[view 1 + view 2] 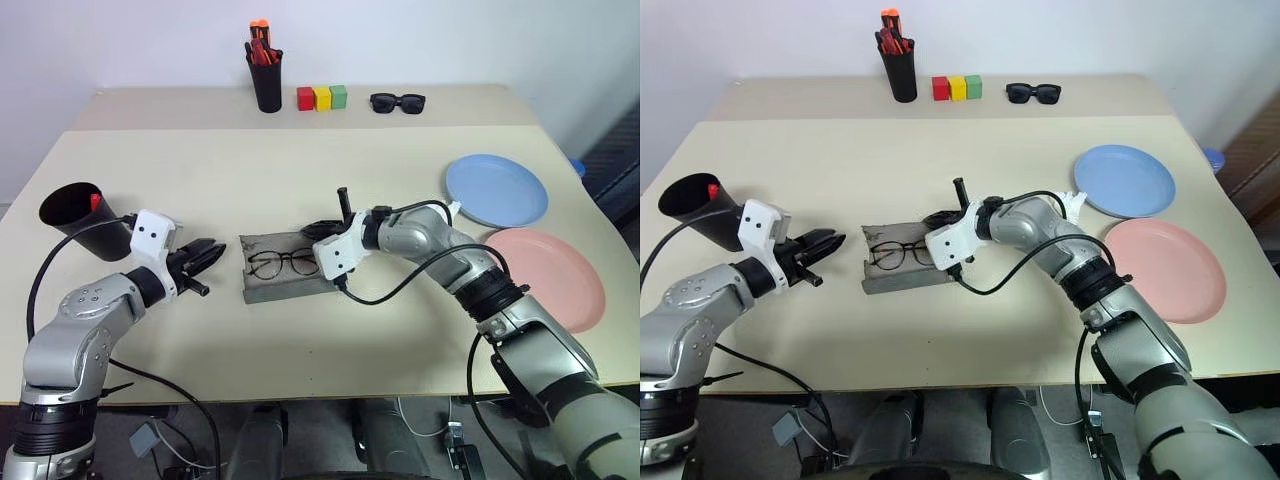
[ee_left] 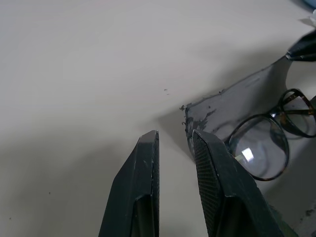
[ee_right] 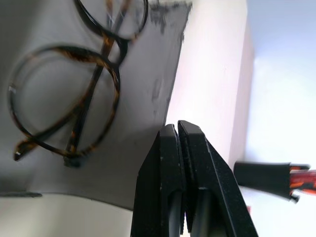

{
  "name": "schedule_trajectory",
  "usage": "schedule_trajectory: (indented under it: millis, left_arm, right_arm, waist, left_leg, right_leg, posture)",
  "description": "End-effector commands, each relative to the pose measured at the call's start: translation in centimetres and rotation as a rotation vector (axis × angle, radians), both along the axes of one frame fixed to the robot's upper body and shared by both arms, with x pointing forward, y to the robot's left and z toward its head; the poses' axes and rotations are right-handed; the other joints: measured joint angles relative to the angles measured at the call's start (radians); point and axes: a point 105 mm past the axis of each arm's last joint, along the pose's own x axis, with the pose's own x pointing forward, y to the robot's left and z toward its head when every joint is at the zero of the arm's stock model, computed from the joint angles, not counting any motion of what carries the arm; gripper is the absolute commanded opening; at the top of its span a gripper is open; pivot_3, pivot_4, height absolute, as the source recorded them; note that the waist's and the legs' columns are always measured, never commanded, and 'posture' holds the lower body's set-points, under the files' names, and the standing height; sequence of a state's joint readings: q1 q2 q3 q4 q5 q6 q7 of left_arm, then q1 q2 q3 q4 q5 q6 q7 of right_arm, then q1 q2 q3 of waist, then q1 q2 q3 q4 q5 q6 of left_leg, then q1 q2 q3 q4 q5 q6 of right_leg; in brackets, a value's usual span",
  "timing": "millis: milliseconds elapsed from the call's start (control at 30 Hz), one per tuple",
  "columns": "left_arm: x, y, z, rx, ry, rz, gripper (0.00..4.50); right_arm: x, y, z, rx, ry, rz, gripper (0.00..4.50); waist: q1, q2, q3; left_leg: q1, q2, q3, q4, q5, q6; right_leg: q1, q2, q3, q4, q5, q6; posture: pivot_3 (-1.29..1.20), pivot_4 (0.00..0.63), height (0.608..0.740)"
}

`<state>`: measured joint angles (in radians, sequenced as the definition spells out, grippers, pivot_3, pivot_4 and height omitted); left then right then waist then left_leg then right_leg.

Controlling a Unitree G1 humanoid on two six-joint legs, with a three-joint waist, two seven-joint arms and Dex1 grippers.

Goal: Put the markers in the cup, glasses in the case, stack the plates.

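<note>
Glasses (image 1: 283,263) lie inside the open grey case (image 1: 262,288) at bench (image 1: 300,180) centre. Right gripper (image 3: 177,129), jaws together and empty, sits at the case's 3 o'clock edge. Left gripper (image 1: 212,250), jaws slightly apart and holding nothing, sits just off the case's 9 o'clock end. Black cup (image 1: 80,218) at far 9 o'clock, red-orange cap showing inside. Blue plate (image 1: 496,190) and pink plate (image 1: 548,277) lie side by side around 3 o'clock, unstacked.

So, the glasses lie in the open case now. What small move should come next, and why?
Probably closing the lid. The glasses already rest inside the grey case, which lies open on the table. The right gripper, shut and empty, sits at the case's far edge, so it could push the lid over while the left gripper, slightly open beside the case's other end, steadies it. The plates are still unstacked.
</note>
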<state>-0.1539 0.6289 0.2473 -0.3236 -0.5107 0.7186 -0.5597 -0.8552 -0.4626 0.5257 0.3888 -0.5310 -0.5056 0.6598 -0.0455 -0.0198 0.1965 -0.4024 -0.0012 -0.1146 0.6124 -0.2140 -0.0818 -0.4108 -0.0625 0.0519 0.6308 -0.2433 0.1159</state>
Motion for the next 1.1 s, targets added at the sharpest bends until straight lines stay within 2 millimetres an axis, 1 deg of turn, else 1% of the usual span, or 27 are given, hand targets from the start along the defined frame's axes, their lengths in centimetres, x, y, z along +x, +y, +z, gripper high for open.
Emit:
schedule_trajectory:
  millis: [33, 200, 267, 333, 400, 433, 467, 500, 567, 633, 667, 733, 833, 900, 1000, 1067, 1100]
  left_arm:
    - [0.1, -0.1, 1.0, 0.016, -0.039, -0.011, 1.04]
    - [0.5, 0.6, 1.4, 0.018, -0.056, 0.021, 1.04]
    - [0.7, 0.7, 1.9, 0.022, -0.083, 0.027, 1.04]
    - [1.4, 0.7, 2.5, 0.011, -0.097, 0.037, 1.04]
    - [2.6, 0.7, 2.5, 0.031, -0.073, 0.048, 1.04]
    - [3.1, 0.3, 2.6, 0.046, -0.068, 0.028, 0.53]
    - [3.5, -0.2, 2.7, 0.057, -0.065, 0.002, 0.18]
    - [3.7, -0.5, 2.8, 0.063, -0.065, -0.017, 0.04]
    - [4.7, -1.3, 3.3, 0.085, -0.076, -0.053, 0.04]
    - [6.0, -2.3, 3.7, 0.084, -0.051, -0.098, 0.04]
    - [6.4, -2.6, 3.8, 0.084, -0.037, -0.113, 0.04]
    - [6.9, -3.4, 3.7, 0.124, -0.025, -0.173, 0.04]
    - [8.3, -4.7, 2.7, 0.170, 0.037, -0.241, 0.04]
    - [8.6, -5.5, 2.3, 0.183, 0.062, -0.291, 0.04]
    - [8.7, -6.6, 1.9, 0.180, 0.091, -0.375, 0.04]
    - [8.5, -7.1, 1.8, 0.184, 0.101, -0.419, 0.04]
    - [7.9, -7.8, 1.4, 0.204, 0.112, -0.491, 0.04]
  right_arm:
    - [-1.0, 0.1, 1.8, 0.078, 0.019, 0.035, 0.04]
    - [-1.3, 0.6, 2.4, 0.178, 0.123, 0.007, 0.04]
    - [-1.5, 0.7, 2.4, 0.205, 0.166, -0.001, 0.04]
    - [-1.7, 0.6, 2.3, 0.221, 0.207, -0.009, 0.04]
    - [-1.9, 0.4, 2.5, 0.251, 0.250, -0.027, 0.04]
    - [-2.1, 0.2, 2.6, 0.267, 0.267, -0.036, 0.00]
    - [-2.2, -0.1, 2.7, 0.279, 0.281, -0.046, 0.00]
    - [-2.3, -0.2, 2.7, 0.285, 0.290, -0.052, 0.00]
    - [-2.6, -0.8, 2.9, 0.304, 0.310, -0.069, 0.00]
    - [-3.1, -1.8, 3.0, 0.331, 0.346, -0.096, 0.00]
    - [-3.4, -2.0, 3.0, 0.338, 0.358, -0.103, 0.00]
    - [-3.9, -2.7, 3.2, 0.371, 0.401, -0.124, 0.00]
    - [-5.0, -4.3, 3.5, 0.447, 0.503, -0.172, 0.00]
    - [-5.4, -5.0, 3.8, 0.528, 0.584, -0.206, 0.00]
    - [-5.8, -6.1, 4.1, 0.602, 0.646, -0.263, 0.00]
    - [-6.0, -6.6, 4.1, 0.629, 0.674, -0.288, 0.00]
    - [-6.2, -7.3, 3.7, 0.644, 0.691, -0.318, 0.00]
  waist:
    - [0.000, 0.000, 0.000]
    - [-0.001, 0.000, 0.000]
    - [0.000, 0.000, 0.000]
    - [0.001, 0.000, 0.000]
    - [0.007, 0.000, 0.000]
    - [0.008, 0.000, 0.000]
    - [0.006, 0.000, 0.000]
    - [0.004, 0.000, 0.000]
    - [0.003, 0.000, 0.000]
    - [0.005, 0.000, 0.000]
    - [0.005, 0.000, 0.000]
    - [0.003, 0.000, 0.000]
    - [0.001, 0.000, 0.000]
    - [0.001, 0.000, 0.000]
    - [0.001, 0.000, 0.000]
    - [0.001, 0.000, 0.000]
    - [0.000, 0.000, 0.000]
  left_leg:
    - [0.000, 0.000, 0.000, 0.000, 0.000, 0.000]
    - [0.000, 0.000, 0.000, 0.000, 0.000, 0.000]
    - [0.000, 0.000, 0.000, 0.000, 0.000, 0.000]
    - [0.000, 0.000, 0.000, 0.000, 0.000, 0.000]
    - [0.000, 0.000, 0.000, 0.000, 0.000, 0.000]
    - [0.000, 0.000, 0.000, 0.001, 0.000, 0.000]
    - [0.000, 0.000, 0.000, 0.001, 0.000, 0.000]
    - [0.000, 0.000, 0.000, 0.001, 0.000, 0.000]
    - [0.000, 0.000, 0.000, 0.001, 0.000, 0.000]
    - [0.000, 0.000, -0.001, 0.000, 0.000, 0.000]
    - [0.000, 0.000, -0.001, 0.000, 0.000, 0.000]
    - [-0.001, 0.000, -0.001, 0.001, 0.000, 0.000]
    - [-0.001, 0.000, -0.001, 0.001, 0.000, 0.000]
    - [-0.001, 0.000, -0.001, 0.000, 0.000, 0.000]
    - [-0.001, 0.000, 0.000, 0.001, 0.000, 0.000]
    - [-0.002, 0.000, -0.001, 0.001, 0.000, 0.000]
    - [-0.002, 0.000, -0.001, 0.001, 0.000, 0.000]
  right_leg:
    - [0.000, 0.000, 0.000, 0.000, 0.000, 0.000]
    - [0.000, 0.000, 0.000, 0.000, 0.000, 0.000]
    - [0.000, 0.000, 0.000, 0.000, 0.000, 0.000]
    - [0.000, 0.000, 0.000, 0.000, 0.000, 0.000]
    - [0.000, 0.000, 0.000, 0.000, 0.000, 0.000]
    - [0.001, 0.000, 0.000, 0.000, 0.000, 0.000]
    - [0.001, 0.000, 0.000, 0.000, 0.000, 0.000]
    - [0.001, 0.000, 0.000, 0.000, 0.000, 0.000]
    - [0.001, 0.000, 0.000, -0.001, 0.000, 0.000]
    - [0.001, 0.000, -0.001, 0.000, 0.000, 0.000]
    - [0.001, 0.000, -0.001, 0.000, 0.000, 0.000]
    - [0.001, 0.000, -0.001, 0.000, 0.000, 0.001]
    - [0.000, 0.000, -0.001, 0.000, 0.000, 0.001]
    - [0.000, 0.001, -0.001, 0.000, 0.000, 0.001]
    - [0.000, 0.000, -0.001, 0.000, 0.000, 0.001]
    - [0.000, 0.000, -0.001, 0.000, 0.000, 0.001]
    - [-0.001, 0.000, -0.001, 0.000, 0.000, 0.001]
  posture:
    - [0.00, 0.150, 0.740]
    - [0.00, 0.150, 0.740]
    - [0.00, 0.150, 0.740]
    - [0.00, 0.150, 0.740]
    - [0.00, 0.150, 0.740]
    - [0.00, 0.150, 0.740]
    - [0.00, 0.150, 0.740]
    - [0.00, 0.150, 0.740]
    - [0.00, 0.150, 0.740]
    - [0.00, 0.150, 0.740]
    - [0.00, 0.150, 0.740]
    - [0.00, 0.150, 0.740]
    - [0.00, 0.150, 0.740]
    - [0.00, 0.150, 0.740]
    - [0.00, 0.150, 0.740]
    - [0.00, 0.150, 0.740]
    - [0.00, 0.150, 0.740]
